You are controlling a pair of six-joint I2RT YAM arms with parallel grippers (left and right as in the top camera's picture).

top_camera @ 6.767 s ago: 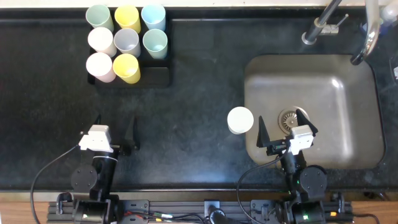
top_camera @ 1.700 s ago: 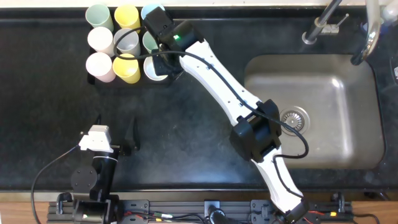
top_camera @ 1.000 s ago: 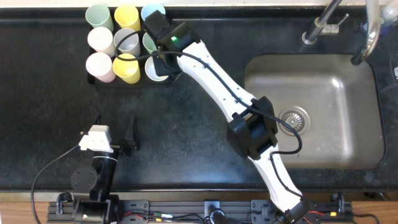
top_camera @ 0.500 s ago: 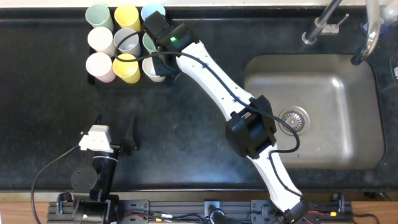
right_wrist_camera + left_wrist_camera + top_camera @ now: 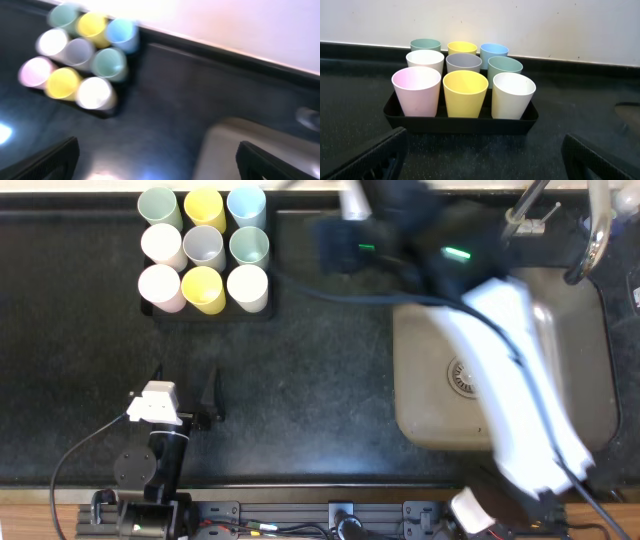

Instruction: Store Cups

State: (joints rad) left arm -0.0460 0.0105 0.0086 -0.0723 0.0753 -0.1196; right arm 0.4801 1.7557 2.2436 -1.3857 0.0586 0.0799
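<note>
Fingers [image 5: 45, 160] of the right claw [image 5: 157, 145] stand spread wide with nothing between them. The claw is lifted over the dark stone counter [image 5: 320, 380], between the black plastic tray [image 5: 262, 308] and the stainless steel sink [image 5: 580, 310]. Half a second ago it was down at the tray's near right slot. The white plastic cup [image 5: 248, 285] now stands free in that slot, upright, completing three rows of three pastel cups. Earlier it sat on the counter just left of the sink. The left claw [image 5: 185, 385] has not moved; it is parked near left, its fingers apart and empty.

From above, the right arm [image 5: 510, 330] is a motion smear across the sink, covering much of the basin. The tray's floor is hidden under the cups.
</note>
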